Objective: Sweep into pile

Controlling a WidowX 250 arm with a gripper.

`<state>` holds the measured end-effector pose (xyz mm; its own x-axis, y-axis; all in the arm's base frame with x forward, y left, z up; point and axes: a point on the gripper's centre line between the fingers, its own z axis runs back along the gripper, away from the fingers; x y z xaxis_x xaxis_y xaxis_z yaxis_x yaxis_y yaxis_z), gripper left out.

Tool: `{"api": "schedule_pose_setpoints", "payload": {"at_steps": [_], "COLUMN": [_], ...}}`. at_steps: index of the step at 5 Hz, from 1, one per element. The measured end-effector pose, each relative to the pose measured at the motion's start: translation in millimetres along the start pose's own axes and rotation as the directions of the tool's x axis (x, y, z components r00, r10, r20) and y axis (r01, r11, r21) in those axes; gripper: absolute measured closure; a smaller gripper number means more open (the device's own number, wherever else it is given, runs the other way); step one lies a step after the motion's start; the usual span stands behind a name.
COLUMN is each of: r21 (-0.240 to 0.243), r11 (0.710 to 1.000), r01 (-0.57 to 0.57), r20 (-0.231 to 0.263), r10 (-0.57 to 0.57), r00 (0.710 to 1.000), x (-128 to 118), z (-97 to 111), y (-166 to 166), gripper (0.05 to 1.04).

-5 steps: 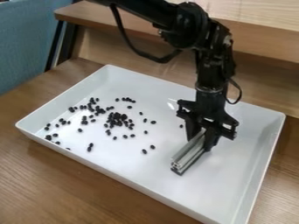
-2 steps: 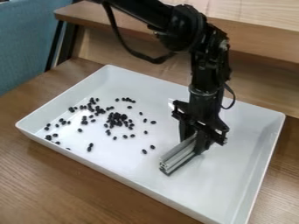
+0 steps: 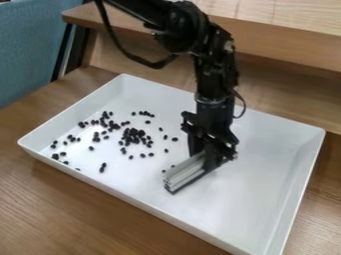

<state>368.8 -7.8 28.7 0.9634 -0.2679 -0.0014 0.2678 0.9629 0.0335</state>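
The jaws of the black two-finger gripper [image 3: 203, 154] are closed on a silver-grey, grooved metal bar [image 3: 184, 173] with a black lower edge. The bar runs at a slant, its free end toward the lower left of the view. It is low over the floor of a white rectangular tray [image 3: 246, 209]; contact with that floor cannot be confirmed. A few small, oval black beans [image 3: 133, 133] are noted just beside the bar, on its left. The densest cluster of beans is well apart from the bar, left of the tray's middle; others are scattered around it, some near the tray's left and front walls. Above the gripper, the black arm [image 3: 181, 27] enters from the top edge, with a black cable [image 3: 126, 52] looping below it. The tray rests on a brown wood-grain surface [image 3: 53, 204]. Behind it stands a light wooden shelf [image 3: 279, 45]; at upper left, a blue panel [image 3: 30, 50].
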Motion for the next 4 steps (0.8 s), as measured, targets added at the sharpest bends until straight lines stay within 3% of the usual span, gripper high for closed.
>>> {"api": "schedule_pose_setpoints", "payload": {"at_steps": [2,4], "r21": [-0.023,-0.015], "r11": [0.998,0.99], "r01": [-0.051,-0.139], "r20": [0.041,0.044], "r10": [0.051,0.14], "r00": [0.998,0.989], "x": [0,-7], "z": [0,-1], "y": [42,79], "gripper": [0.695,0.696]}}
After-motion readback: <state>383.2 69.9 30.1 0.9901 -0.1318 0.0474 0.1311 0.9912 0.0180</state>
